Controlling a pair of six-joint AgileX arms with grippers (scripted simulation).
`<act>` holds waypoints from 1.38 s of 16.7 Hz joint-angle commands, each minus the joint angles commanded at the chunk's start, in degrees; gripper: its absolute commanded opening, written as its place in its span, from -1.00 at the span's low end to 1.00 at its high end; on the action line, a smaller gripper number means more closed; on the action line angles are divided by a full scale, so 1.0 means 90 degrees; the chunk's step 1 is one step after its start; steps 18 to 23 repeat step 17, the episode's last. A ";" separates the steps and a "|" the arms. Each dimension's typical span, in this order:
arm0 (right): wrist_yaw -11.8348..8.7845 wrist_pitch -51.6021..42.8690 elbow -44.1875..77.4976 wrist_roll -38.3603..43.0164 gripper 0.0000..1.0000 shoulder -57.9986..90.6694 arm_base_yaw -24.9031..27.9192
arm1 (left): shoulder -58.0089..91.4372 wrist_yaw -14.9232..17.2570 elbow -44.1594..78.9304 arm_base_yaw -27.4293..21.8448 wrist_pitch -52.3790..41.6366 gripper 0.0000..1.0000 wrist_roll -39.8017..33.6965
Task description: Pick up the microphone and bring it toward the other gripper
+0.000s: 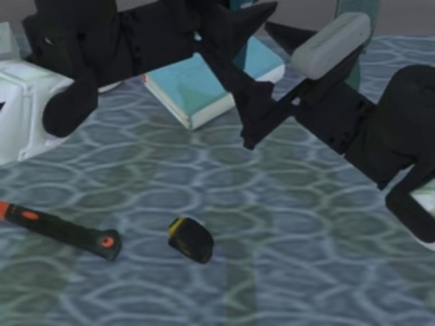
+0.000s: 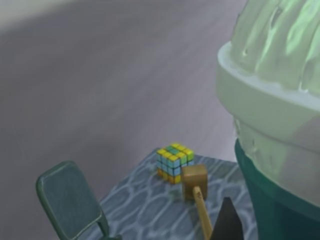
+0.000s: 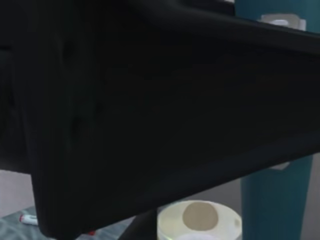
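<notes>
The microphone point(image 2: 280, 125) fills the left wrist view, white head over teal handle, gripped by the left gripper point(image 1: 248, 20) up at the table's far edge. From above, black arms hide nearly all of it. The right gripper point(image 1: 253, 125) sits just to the right, beside the teal book point(image 1: 204, 88); can't tell its fingers. Near the front edge: a tape measure point(image 1: 191, 239) and an orange-dotted tool point(image 1: 64, 231).

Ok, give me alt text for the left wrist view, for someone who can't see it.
The microphone fills much of the frame in close-up, showing its round white head and teal handle. Farther off, a colourful puzzle cube and a wooden mallet sit close together on the patterned blue tabletop, with a dark green stand nearer the camera.
</notes>
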 joint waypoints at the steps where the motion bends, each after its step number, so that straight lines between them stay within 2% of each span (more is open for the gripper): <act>1: 0.0000 0.0000 0.0000 0.0000 1.00 0.0000 0.0000 | 0.0000 0.0000 0.0000 0.0000 0.0000 -1.00 0.0000; 7: 0.0014 -0.0003 -0.0037 -0.0014 1.00 0.0010 -0.0019 | -0.0029 -0.0007 0.0016 0.0014 -0.0008 -1.00 0.0019; 14: -0.0232 0.0075 -0.1500 0.0017 1.00 -0.1349 -0.0211 | -0.0433 0.0743 -0.0365 0.0871 -0.0062 -1.00 0.0049; 16: -0.0284 0.0111 -0.1706 0.0022 1.00 -0.1556 -0.0234 | -0.0502 0.0864 -0.0433 0.1022 -0.0074 -1.00 0.0059; 23: -0.0286 0.0113 -0.1714 0.0022 1.00 -0.1564 -0.0235 | -0.0505 0.0870 -0.0436 0.1030 -0.0075 -1.00 0.0060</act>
